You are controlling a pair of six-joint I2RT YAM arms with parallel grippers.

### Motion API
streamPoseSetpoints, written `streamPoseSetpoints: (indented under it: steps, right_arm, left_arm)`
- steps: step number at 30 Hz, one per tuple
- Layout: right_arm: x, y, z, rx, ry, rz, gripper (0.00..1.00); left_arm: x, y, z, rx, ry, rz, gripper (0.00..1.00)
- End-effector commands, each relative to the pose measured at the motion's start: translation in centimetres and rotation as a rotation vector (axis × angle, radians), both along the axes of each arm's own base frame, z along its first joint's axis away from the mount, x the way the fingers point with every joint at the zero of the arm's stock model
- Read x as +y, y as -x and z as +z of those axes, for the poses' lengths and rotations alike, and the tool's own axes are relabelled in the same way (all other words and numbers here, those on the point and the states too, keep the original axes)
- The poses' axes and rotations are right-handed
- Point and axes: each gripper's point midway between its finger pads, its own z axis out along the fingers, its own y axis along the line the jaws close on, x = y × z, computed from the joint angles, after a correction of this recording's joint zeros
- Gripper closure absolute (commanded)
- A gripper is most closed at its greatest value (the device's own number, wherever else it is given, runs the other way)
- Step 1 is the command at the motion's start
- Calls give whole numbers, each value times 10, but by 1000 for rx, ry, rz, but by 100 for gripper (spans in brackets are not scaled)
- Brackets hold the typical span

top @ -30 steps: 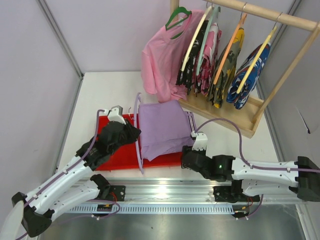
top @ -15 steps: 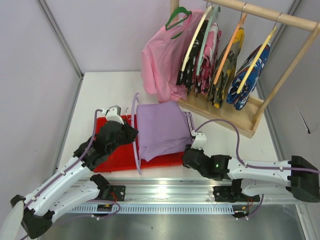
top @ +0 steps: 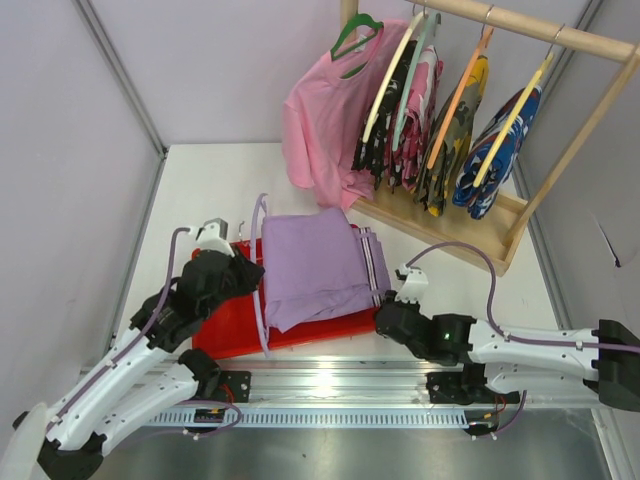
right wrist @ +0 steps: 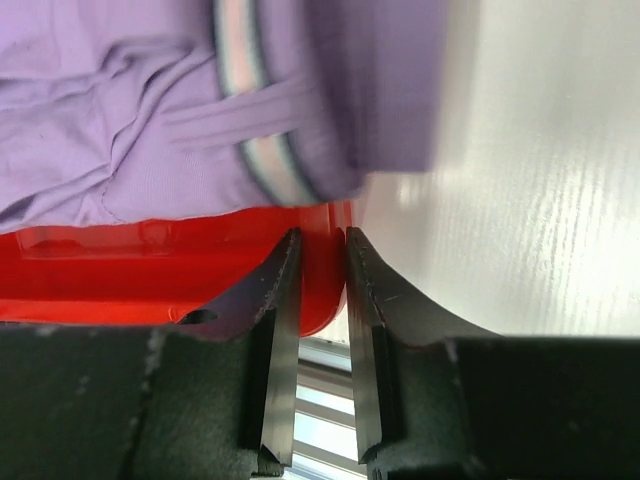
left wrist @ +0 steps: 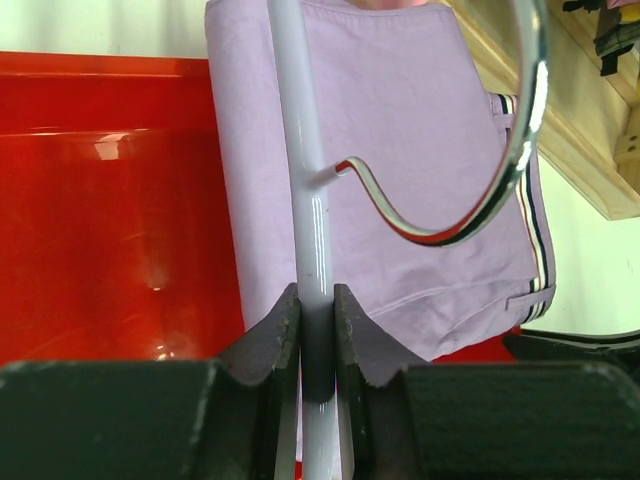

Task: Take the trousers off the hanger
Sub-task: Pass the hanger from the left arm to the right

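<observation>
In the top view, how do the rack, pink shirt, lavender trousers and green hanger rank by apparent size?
1. rack
2. pink shirt and lavender trousers, about alike
3. green hanger

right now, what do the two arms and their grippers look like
Both the left arm and right arm have white shells with black joints, and a lavender cable runs along each. The left gripper and right gripper are black, with tapered wedge-shaped fingers. A green light glows near the right wrist.

Pale walls [top: 200, 60] enclose a white table [top: 200, 185] bearing a wooden rack [top: 590, 110].
</observation>
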Motion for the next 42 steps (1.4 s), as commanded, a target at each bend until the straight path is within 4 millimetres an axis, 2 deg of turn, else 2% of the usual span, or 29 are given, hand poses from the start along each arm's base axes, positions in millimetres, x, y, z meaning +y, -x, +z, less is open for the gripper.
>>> streamPoseSetpoints:
  steps: [1, 7, 14, 18, 20, 21, 22, 25, 26, 27, 30, 33, 35, 36, 42]
  right_arm:
    - [-26, -7, -1, -43, 39, -119, 79]
    - [-34, -3, -3, -56, 52, -155, 85]
    - [-33, 9, -3, -39, 49, -163, 86]
    - [-26, 12, 12, -60, 52, -132, 80]
    - [-23, 12, 26, -82, 64, -90, 71]
    - [-16, 10, 42, -97, 42, -72, 66]
    - [-14, 9, 53, -122, 44, -39, 52]
    - [1, 3, 93, -190, 7, 38, 36]
    - [6, 1, 101, -193, -6, 62, 33]
    - [15, -1, 118, -211, -50, 78, 30]
    - [30, -11, 131, -244, -59, 122, 25]
    - [44, -27, 127, -262, -41, 146, 24]
    - [61, -29, 121, -229, -55, 199, 24]
    - [71, -33, 127, -234, -102, 207, 24]
    - [138, -8, 141, -227, -278, 431, 23]
  left_arm:
    - [15, -4, 20, -63, -6, 53, 99]
    - [19, 6, 7, -40, 8, 56, 99]
    - [9, 8, 2, -30, 23, 1, 100]
    - [7, 8, 3, -34, 7, -23, 100]
    - [9, 8, 3, -36, -9, -22, 100]
    - [10, 8, 5, -40, -13, -18, 100]
    - [12, 8, 7, -44, -18, -13, 100]
    - [12, 8, 10, -57, -22, -24, 100]
    - [11, 8, 10, -58, -23, -30, 100]
    - [10, 8, 10, -61, -22, -35, 100]
    - [6, 8, 8, -64, -15, -56, 100]
    - [1, 8, 11, -76, 8, -76, 100]
    - [-3, 8, 14, -82, 27, -88, 100]
    - [-4, 8, 14, -81, 33, -88, 100]
    - [-6, 2, 7, -59, 85, -27, 100]
